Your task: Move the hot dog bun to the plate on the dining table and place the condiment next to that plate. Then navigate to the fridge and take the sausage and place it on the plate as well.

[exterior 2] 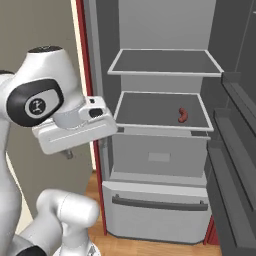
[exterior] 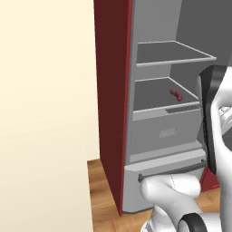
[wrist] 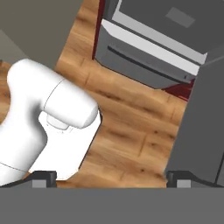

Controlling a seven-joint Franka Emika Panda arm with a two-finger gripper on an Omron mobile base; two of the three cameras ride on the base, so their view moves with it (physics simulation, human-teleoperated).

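Robot sat at open fridge (exterior 2: 165, 150); sausage (exterior 2: 182, 115) untaken on its middle shelf; gripper (wrist: 111, 177) jaws apart, empty.

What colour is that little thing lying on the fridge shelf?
The sausage is dark reddish-brown, clearest in the right base view, on the fridge's lower shelf.

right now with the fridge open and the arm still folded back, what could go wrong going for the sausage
1. The sausage is small and lies right of centre on the middle shelf, so a grasp could miss or roll it.
2. The upper shelf sits close above, so the arm might bump it going in.
3. The gripper is open and points down at the wooden floor; swinging it up could clip the fridge frame.
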